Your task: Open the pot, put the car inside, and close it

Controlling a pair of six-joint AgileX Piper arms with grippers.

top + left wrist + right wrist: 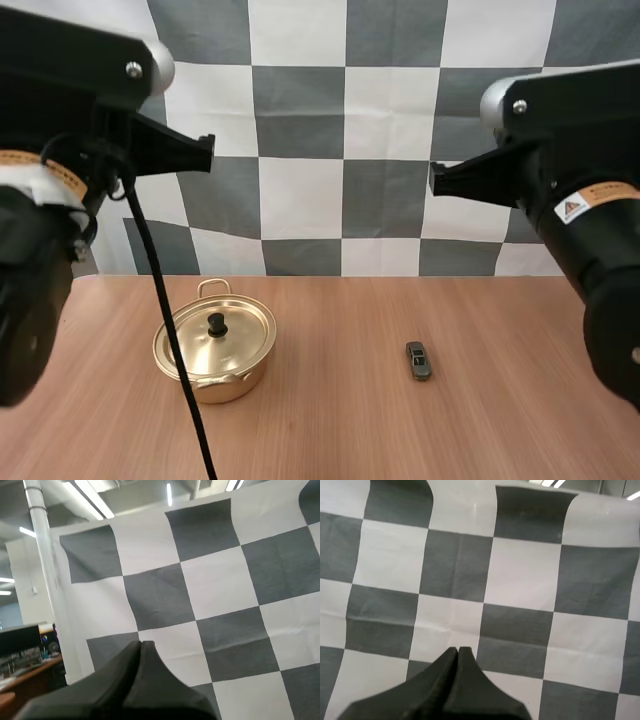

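The gold pot (226,387) stands on the counter (330,430) with its lid (242,335) on (so its inside is hidden). The small grey car (418,360) lies on the counter well apart from it, toward the right arm's side. The left tool (140,646) and the right tool (458,651) are both raised, fingers pressed together on nothing.

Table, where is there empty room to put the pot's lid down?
The widest bare patch of table lies between the pot and the car. More bare wood runs along the near edge and right of the car. Only the pot's spot at the left and the car's spot are taken.
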